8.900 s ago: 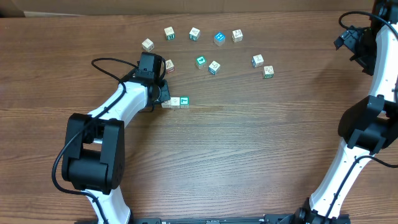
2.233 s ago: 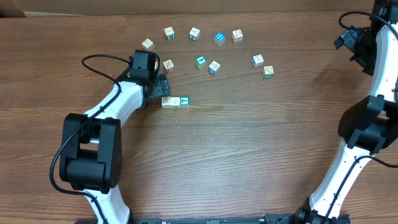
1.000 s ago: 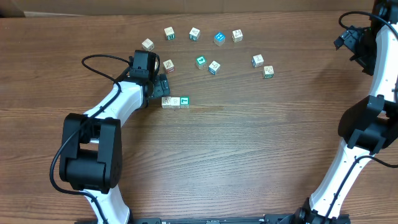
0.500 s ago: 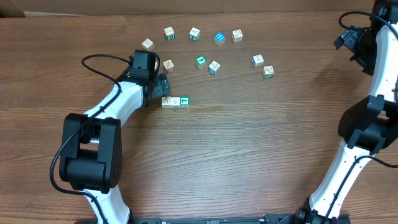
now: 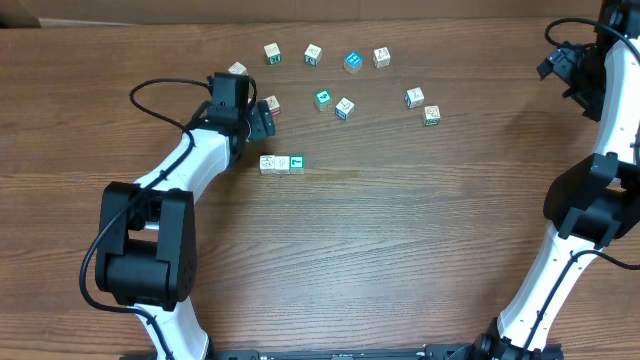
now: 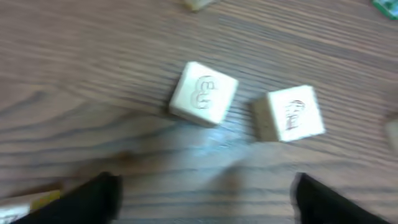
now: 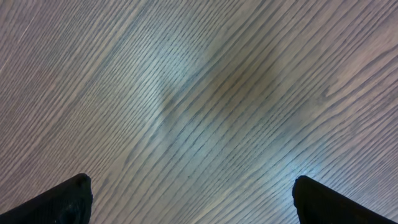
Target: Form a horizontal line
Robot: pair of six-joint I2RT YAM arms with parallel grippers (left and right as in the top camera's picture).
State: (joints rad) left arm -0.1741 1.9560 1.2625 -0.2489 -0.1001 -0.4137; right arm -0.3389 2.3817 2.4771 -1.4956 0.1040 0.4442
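The horizontal line (image 5: 281, 163) is a short row of two pale cubes and a teal-faced end cube (image 5: 296, 162), touching edge to edge on the wooden table. My left gripper (image 5: 263, 120) hovers just above and left of the row, beside a loose pale cube (image 5: 271, 103). It is open, with nothing between its fingers. In the left wrist view two separate pale cubes (image 6: 204, 93) (image 6: 290, 114) lie ahead of the left gripper (image 6: 211, 202). My right gripper (image 5: 552, 66) is raised at the far right, open over bare wood (image 7: 189, 199).
Several loose cubes lie scattered behind the row: pale ones (image 5: 237, 71) (image 5: 313, 54), a blue one (image 5: 352, 62), a teal one (image 5: 322, 98) and others out to the right (image 5: 431, 115). The left arm's cable (image 5: 150, 95) loops over the table.
My left gripper has lifted away from the left end of the row and moved back toward the loose pale cube. The row and the right arm have not moved.
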